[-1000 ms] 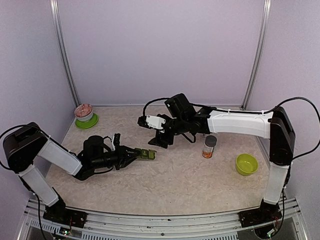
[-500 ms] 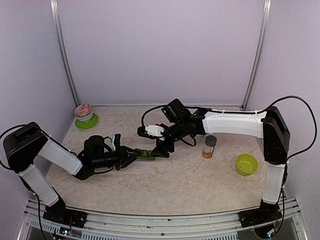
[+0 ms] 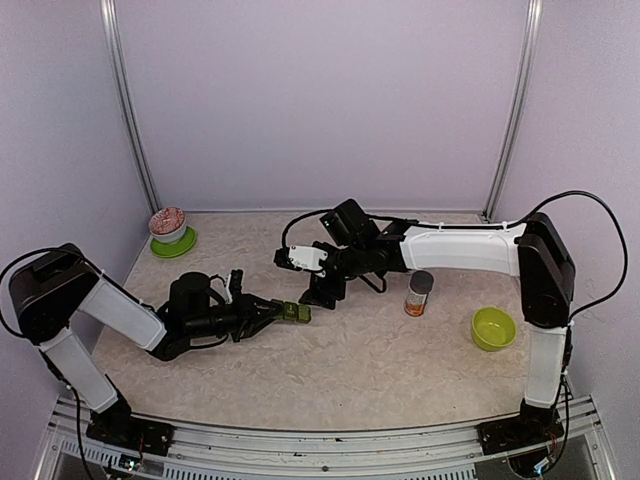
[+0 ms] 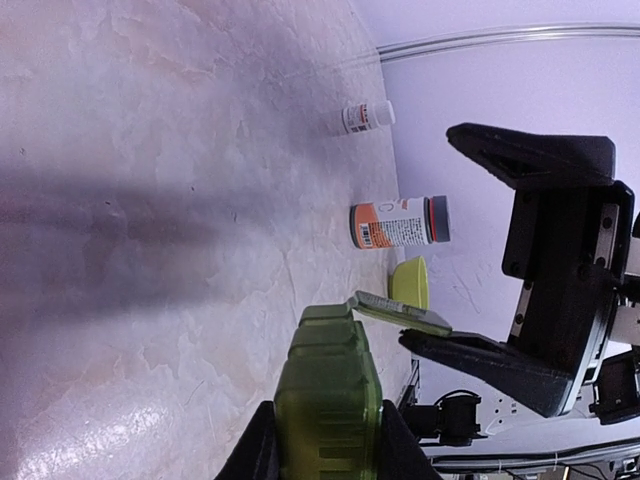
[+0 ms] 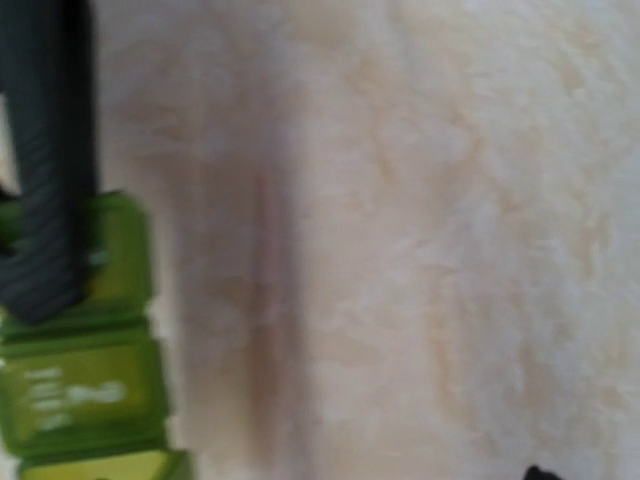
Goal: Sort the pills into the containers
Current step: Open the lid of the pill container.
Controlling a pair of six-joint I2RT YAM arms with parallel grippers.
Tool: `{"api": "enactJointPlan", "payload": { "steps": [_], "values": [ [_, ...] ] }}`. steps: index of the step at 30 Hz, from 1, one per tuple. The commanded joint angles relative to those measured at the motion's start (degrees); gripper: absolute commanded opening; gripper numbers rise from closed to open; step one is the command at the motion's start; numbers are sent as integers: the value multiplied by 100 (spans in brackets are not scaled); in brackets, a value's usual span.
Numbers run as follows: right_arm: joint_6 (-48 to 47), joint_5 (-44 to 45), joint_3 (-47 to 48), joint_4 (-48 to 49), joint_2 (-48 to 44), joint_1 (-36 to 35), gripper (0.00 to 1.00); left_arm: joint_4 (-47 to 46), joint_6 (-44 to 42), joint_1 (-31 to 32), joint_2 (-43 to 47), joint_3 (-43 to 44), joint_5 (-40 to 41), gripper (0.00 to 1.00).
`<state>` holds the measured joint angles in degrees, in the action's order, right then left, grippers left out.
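Note:
The containers (image 3: 294, 312) (image 4: 328, 395), a dark green strip of joined lidded compartments, stick out of my left gripper (image 3: 280, 313), which is shut on one end just above the table. The lid (image 4: 400, 312) of the far compartment stands flipped open. My right gripper (image 3: 320, 291) hovers open at that free end. Its lower finger (image 4: 480, 355) lies under the raised lid and its upper finger (image 4: 530, 155) is well apart. In the right wrist view one dark finger (image 5: 45, 160) overlaps the green containers (image 5: 85, 385). I can make out no loose pills.
An orange-labelled pill bottle (image 3: 419, 293) (image 4: 400, 222) stands right of the grippers, with a lime-green bowl (image 3: 493, 328) (image 4: 410, 282) beyond it. A small white bottle (image 4: 368, 117) stands farther back. A bowl with reddish contents (image 3: 168, 223) sits on a green saucer at back left.
My right gripper came down to the free end of the containers and its jaws widened. The left arm held the containers still.

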<state>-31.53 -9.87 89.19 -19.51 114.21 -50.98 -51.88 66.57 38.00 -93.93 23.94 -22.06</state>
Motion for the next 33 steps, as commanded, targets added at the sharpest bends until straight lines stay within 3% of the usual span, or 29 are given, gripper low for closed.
{"api": "enactJointPlan", "payload": {
  "steps": [1, 12, 33],
  "values": [
    [127, 500, -116, 394, -46, 9, 87, -228, -22, 59, -105, 67, -58, 19],
    [113, 974, -121, 494, 37, 38, 87, -331, -6, 68, -106, 18, -78, 18],
    [12, 1016, 302, 110, 502, 33, 87, -187, -240, 200, -4, 145, -103, 18]
  ]
}}
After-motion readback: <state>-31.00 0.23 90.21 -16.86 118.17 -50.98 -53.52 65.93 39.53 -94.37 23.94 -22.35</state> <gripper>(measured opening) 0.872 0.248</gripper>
